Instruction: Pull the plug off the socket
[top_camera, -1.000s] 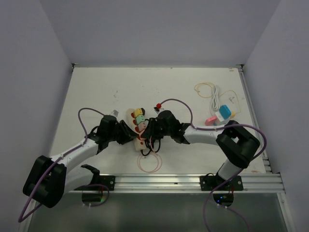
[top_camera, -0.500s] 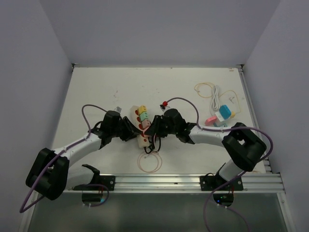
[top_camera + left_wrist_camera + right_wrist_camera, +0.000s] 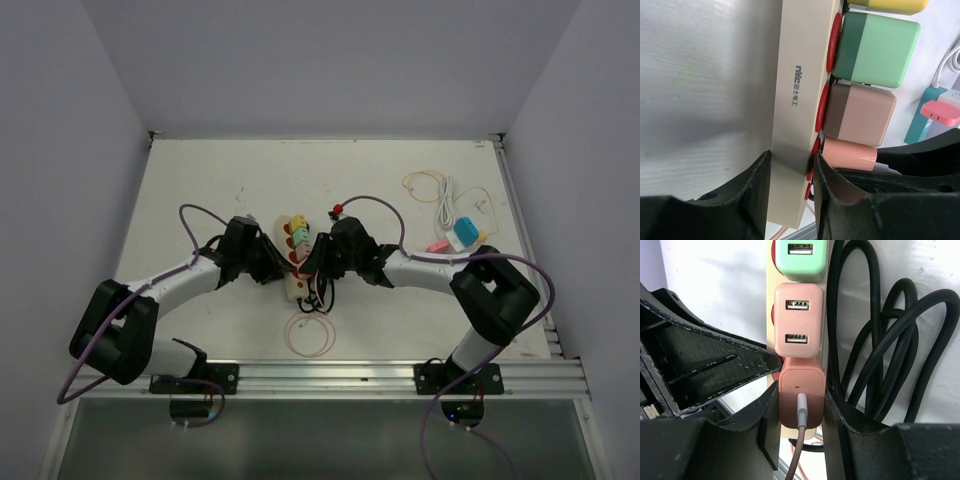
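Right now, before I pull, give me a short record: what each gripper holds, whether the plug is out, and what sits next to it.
left gripper: clamped across the power strip, one finger on each long side
right gripper: closed on the plug, one finger on each side
plug: salmon, grey cable, not yet out of the strip
neighbours: pink charger right beside it, then green charger
beside strip: coiled black cord

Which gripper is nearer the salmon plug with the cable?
Right. The right gripper is clamped on the salmon plug itself; the left gripper holds the power strip body just beside it.
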{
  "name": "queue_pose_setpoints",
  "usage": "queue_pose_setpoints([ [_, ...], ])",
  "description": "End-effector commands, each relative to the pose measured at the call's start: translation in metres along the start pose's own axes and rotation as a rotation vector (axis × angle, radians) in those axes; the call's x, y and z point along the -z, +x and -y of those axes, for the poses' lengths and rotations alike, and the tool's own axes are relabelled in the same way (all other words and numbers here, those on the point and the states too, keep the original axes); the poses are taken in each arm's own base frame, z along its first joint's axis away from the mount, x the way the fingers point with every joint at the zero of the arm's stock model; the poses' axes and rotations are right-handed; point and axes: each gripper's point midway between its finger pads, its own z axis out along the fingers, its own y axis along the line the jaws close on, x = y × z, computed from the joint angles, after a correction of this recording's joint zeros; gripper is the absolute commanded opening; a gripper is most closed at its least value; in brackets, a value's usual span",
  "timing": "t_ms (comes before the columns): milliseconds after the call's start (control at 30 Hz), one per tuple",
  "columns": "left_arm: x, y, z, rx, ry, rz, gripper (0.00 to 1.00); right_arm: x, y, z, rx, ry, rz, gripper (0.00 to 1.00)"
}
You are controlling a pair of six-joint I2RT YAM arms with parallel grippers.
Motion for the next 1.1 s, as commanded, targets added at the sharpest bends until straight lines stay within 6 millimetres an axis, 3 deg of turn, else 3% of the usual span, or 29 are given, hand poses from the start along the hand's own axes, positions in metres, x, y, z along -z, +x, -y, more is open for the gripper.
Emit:
queue_pose_setpoints([
  [0,0.015,-0.04,-0.143,-0.047,-0.623,0.224,0.0,0.02,-0.026,-0.003,0.031,0.034,0.037,0.0],
  [333,0.014,-0.051,-0.14,-0.092,-0.652,0.233,0.0,0.023,-0.033,0.002,0.012,0.011,0.04,0.0],
  [467,0.007,-0.038,-0.114,-0.102,-0.484,0.167,0.02,0.018,-0.026,0.003,-0.003,-0.002,0.011,0.0],
  [533,0.005,-0.034,-0.102,-0.12,-0.399,0.152,0.12,0.017,-0.025,0.003,-0.02,-0.004,0.008,0.0],
  [567,0.007,-0.029,-0.086,-0.126,-0.317,0.13,0.26,0.016,-0.023,0.005,-0.026,-0.003,0.003,0.0],
  [633,0.01,-0.026,-0.076,-0.137,-0.254,0.124,0.52,0.012,-0.021,0.007,-0.037,0.002,-0.007,0.0],
  [667,0.012,-0.021,-0.068,-0.144,-0.207,0.102,0.71,0.011,-0.02,0.008,-0.041,0.002,-0.01,0.0],
  [767,0.019,-0.013,-0.053,-0.171,-0.114,0.075,0.87,0.008,-0.02,0.008,-0.043,-0.003,-0.013,0.0],
  [1067,0.019,0.023,-0.037,-0.157,0.071,-0.065,0.91,0.003,-0.02,0.006,-0.043,-0.006,-0.026,0.0],
])
